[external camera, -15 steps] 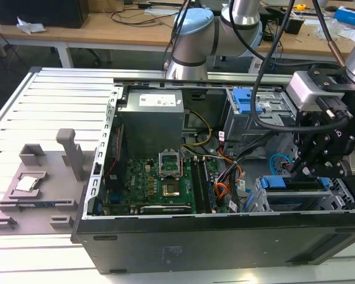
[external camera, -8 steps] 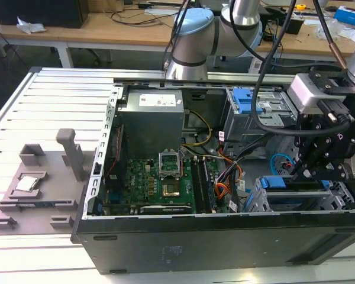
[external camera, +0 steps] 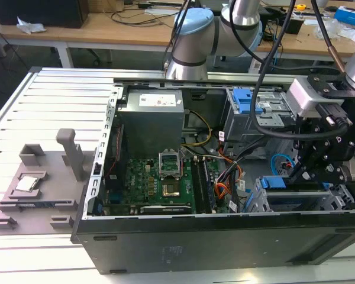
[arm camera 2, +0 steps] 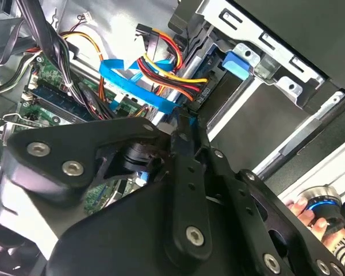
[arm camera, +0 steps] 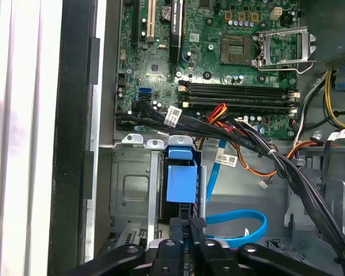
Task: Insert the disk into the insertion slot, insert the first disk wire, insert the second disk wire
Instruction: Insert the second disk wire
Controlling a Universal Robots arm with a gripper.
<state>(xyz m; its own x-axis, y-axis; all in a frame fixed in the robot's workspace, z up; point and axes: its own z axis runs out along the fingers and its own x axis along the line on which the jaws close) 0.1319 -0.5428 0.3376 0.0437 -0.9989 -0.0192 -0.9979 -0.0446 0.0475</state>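
A: Disk first, where is it?
B: Disk [arm camera: 180, 183] sits inside the insertion slot [arm camera: 132, 190], blue carrier end showing; in the exterior view its blue edge [external camera: 274, 183] shows in the cage at the exterior view's right of the case.
A: Start bigger. Case?
B: Open computer case [external camera: 225, 245] lies on the desk [external camera: 41, 118], motherboard [external camera: 160, 180] exposed, silver power supply [external camera: 151, 121] behind it. Grey fixture tray [external camera: 35, 189] sits on the desk at the exterior view's left, right beside the case.
A: Arm?
B: Arm reaches down over the drive cage; end effector [external camera: 302, 171] hangs just above the disk end.
A: End effector state?
B: Fingers narrow, nearly together, tips [arm camera: 188, 225] just beside the disk's carrier. In the second wrist view the tips [arm camera 2: 184, 123] meet the end of the second disk wire [arm camera 2: 135, 86]; a firm grip on it, cannot tell.
A: Wires?
B: Second disk wire loops flat and light blue [arm camera: 241, 224] beside the slot. First disk wire [arm camera 2: 167, 72], orange-red-black bundle, runs to a dark plug at the disk's end.
A: Anything small?
B: A person's fingers [arm camera 2: 303, 211] on a blue-ringed knob [arm camera 2: 324, 206].
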